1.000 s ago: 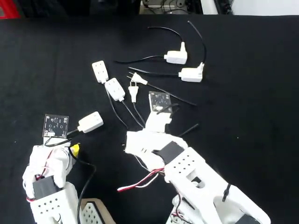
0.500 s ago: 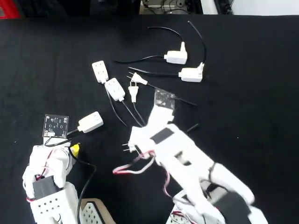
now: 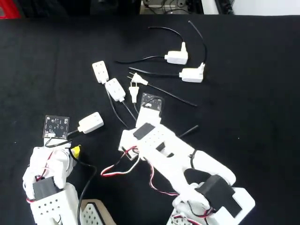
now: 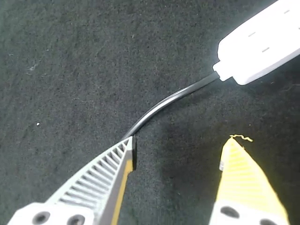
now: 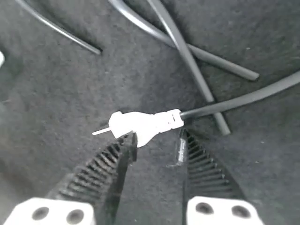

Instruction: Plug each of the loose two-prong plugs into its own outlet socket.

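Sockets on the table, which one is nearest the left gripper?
The lone socket lying apart from the others, its black cable running back toward the left gripper.

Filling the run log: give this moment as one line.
right tool open at loose plug | left tool open near socket cord | nothing gripped

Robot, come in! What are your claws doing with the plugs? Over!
Right gripper open, tips at a two-prong plug, not clamped. Left gripper open above cord of an outlet socket. Loose cords cross beside that plug.
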Available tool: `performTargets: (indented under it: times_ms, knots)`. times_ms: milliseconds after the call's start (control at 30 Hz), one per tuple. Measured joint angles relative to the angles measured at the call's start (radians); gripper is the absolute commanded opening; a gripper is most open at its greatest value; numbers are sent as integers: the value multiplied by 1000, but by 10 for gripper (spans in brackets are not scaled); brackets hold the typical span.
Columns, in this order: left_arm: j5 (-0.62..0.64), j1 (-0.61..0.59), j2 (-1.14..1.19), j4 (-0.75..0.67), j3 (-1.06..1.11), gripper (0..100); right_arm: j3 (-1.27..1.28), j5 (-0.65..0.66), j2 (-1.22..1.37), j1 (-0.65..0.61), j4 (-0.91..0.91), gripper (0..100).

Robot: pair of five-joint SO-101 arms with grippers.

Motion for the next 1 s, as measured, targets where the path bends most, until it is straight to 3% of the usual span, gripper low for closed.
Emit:
performTargets:
  times_ms: [133,367,667,867,1000]
  knots:
    - [0,0,0,0,0,296,-11,-11,23,-2,-26,303]
    - [0,0,0,0,0,296,-12,-20,34,52,-114,224]
    - [0,0,0,0,0,296,-20,-61,86,57,-157,216]
    - [0,0,0,0,0,296,-49,-63,121,58,-137,53]
    - [0,0,0,0,0,296,-49,-63,107,61,-81,49]
